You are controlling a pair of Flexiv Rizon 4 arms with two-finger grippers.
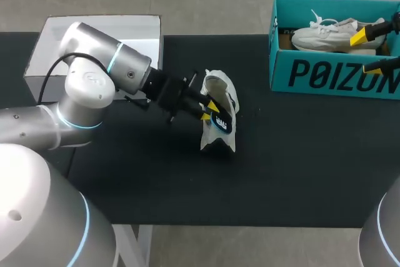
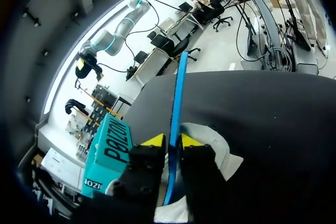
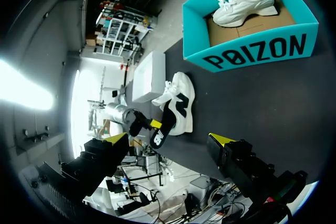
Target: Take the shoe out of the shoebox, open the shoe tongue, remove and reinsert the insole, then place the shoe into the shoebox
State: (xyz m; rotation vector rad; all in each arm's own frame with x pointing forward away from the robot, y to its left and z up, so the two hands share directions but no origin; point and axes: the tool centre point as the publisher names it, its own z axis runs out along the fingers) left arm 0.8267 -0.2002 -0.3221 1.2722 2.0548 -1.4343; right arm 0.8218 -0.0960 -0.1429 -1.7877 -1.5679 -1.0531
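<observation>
Left tool (image 1: 209, 108) is closing on the insole (image 2: 176, 108). In the left wrist view the two yellow tips are closing on it from both sides and it shows edge-on, a thin blue strip running straight out ahead of the tips.

The shoe (image 1: 217, 141) is mid-table, touching or right next to the insole, just under and ahead of the left tool. Its white collar seems to wrap around the fingers, so the opening prob faces that tool, tho I can't be 100% sure.

IMO this is the insole step. Going in or out, the thing that matters is keeping the insole's long axis lined up w/ the shoe's length so it slides and doesn't buckle.

Right tool (image 1: 370, 51) has its tips wide apart w/ nothing in them. It's over at the teal shoebox (image 1: 331, 76), well apart from the shoe, so the left arm is way nearer. Another shoe (image 1: 334, 32) sits in the box.
</observation>
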